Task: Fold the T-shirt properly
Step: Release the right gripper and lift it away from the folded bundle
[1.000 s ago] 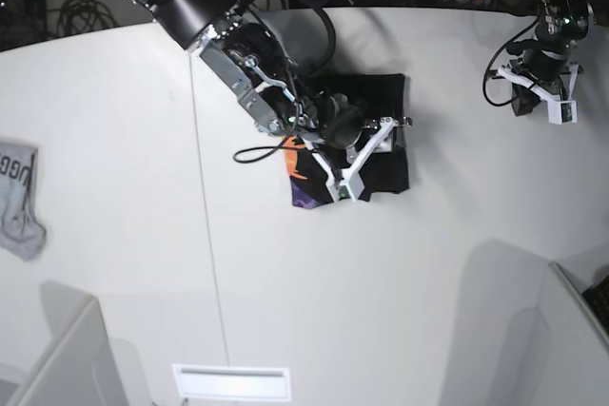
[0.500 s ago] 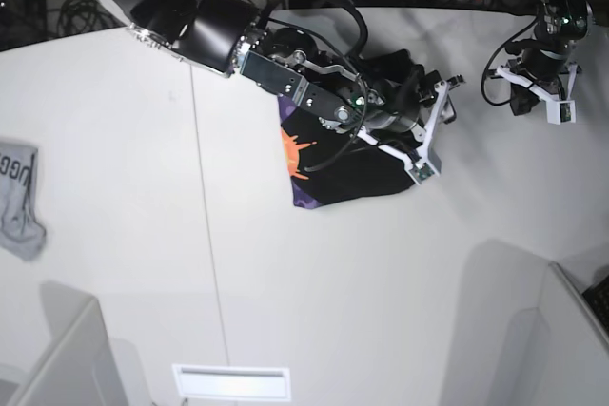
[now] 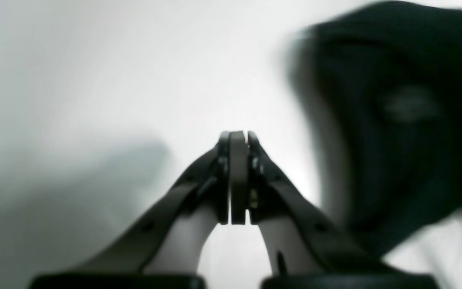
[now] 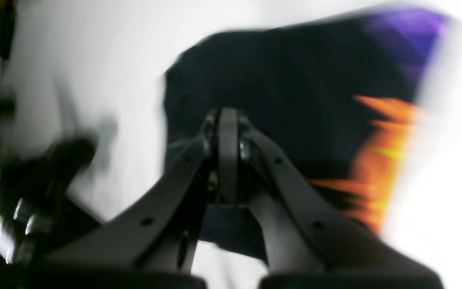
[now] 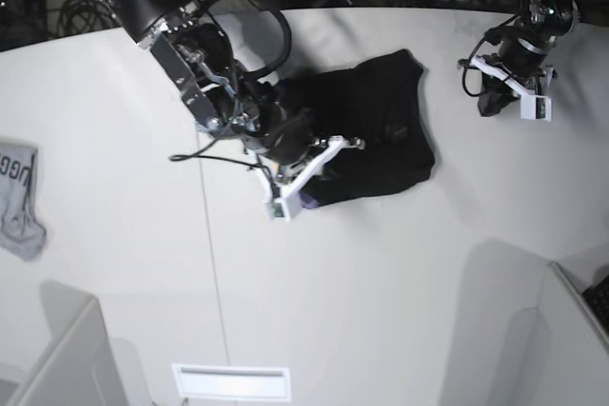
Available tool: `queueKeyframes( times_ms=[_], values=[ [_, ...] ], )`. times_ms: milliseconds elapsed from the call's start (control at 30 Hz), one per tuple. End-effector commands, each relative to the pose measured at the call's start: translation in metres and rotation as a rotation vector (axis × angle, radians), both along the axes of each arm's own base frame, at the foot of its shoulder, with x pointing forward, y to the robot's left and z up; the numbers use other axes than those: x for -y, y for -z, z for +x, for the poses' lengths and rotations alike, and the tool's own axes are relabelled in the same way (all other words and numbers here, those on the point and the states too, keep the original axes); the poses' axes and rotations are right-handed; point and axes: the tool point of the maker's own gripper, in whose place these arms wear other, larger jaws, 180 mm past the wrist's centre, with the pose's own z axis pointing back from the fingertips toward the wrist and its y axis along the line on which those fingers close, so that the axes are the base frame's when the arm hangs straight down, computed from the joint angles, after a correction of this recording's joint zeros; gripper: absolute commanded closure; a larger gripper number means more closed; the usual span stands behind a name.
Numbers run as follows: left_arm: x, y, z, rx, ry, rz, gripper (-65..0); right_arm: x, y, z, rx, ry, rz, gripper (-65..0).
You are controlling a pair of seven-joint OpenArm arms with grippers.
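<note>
The black T-shirt (image 5: 376, 125) lies folded in a rough block at the table's middle. Only a purple sliver of its print shows, at the lower left corner. In the right wrist view the T-shirt (image 4: 295, 80) is blurred, with orange and purple print at the right. My right gripper (image 4: 227, 118) is shut, its fingers pressed together with no cloth seen between them. In the base view this right gripper (image 5: 309, 173) hangs over the shirt's lower left edge. My left gripper (image 3: 238, 138), (image 5: 493, 100) is shut and empty, off the shirt's right side, with the dark T-shirt (image 3: 395, 120) blurred beyond.
A small grey garment with lettering (image 5: 19, 199) lies at the table's (image 5: 362, 292) far left edge. Box corners rise at the lower left (image 5: 67, 358) and lower right (image 5: 571, 330). Cables and equipment line the table's far side.
My right arm swung from the shirt's right edge back to its lower left edge and its jaws closed. The orange print is now covered. The left arm shifted slightly left.
</note>
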Motion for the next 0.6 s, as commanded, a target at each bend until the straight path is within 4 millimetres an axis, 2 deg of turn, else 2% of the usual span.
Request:
queueKeyframes(
  times_ms=[0,133,267,400,500,567],
  values=[
    [0.007,-0.013,0.006,0.054,0.024,-0.007,0.0,0.012,-0.013,0.009,0.038,0.047,0.028,0.0],
    [0.03,-0.021,0.008,0.099,0.063,-0.051,0.0,0.069,-0.012,0.013,0.053,0.216,0.028,0.0],
    [0.041,-0.031,0.019,0.159,0.035,-0.161,-1.5,0.096,-0.007,0.008,0.068,0.25,-0.02,0.0],
    [0.054,-0.035,0.028,0.201,0.011,-0.36,-34.2,0.104,0.001,0.001,0.052,0.244,-0.048,0.0],
    [0.064,-0.03,0.033,0.187,0.042,-0.429,-52.0,0.105,0.006,-0.003,0.038,0.246,-0.052,0.0],
    [0.073,-0.023,0.036,0.162,0.067,-0.444,-58.6,0.106,0.008,-0.006,0.029,0.248,-0.053,0.0]
  ],
)
